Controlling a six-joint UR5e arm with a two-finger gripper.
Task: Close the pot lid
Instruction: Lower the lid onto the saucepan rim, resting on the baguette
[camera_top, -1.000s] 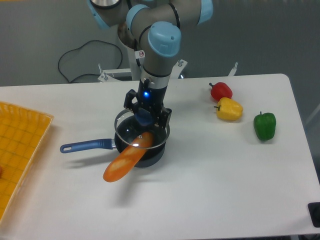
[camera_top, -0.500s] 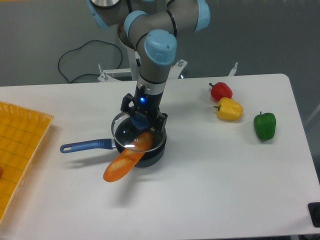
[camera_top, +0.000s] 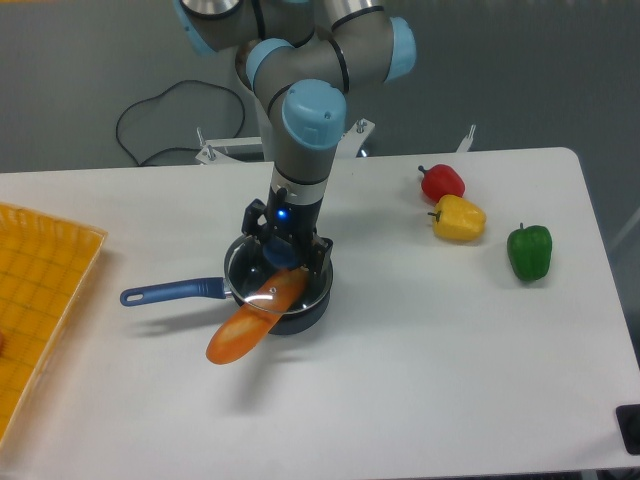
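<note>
White table (camera_top: 450, 340), tool (camera_top: 283, 250) apparently clamped on lid (camera_top: 252, 281) knob, pot (camera_top: 300, 310) rim largely hidden beneath.

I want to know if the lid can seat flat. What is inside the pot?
An orange bread loaf pokes out of the pot over its rim, under the glass lid. The pot's floor is hidden.

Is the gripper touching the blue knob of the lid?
Touching. The camera shows the gripper with its fingers on both sides of the lid's blue knob, no gap visible.
</note>
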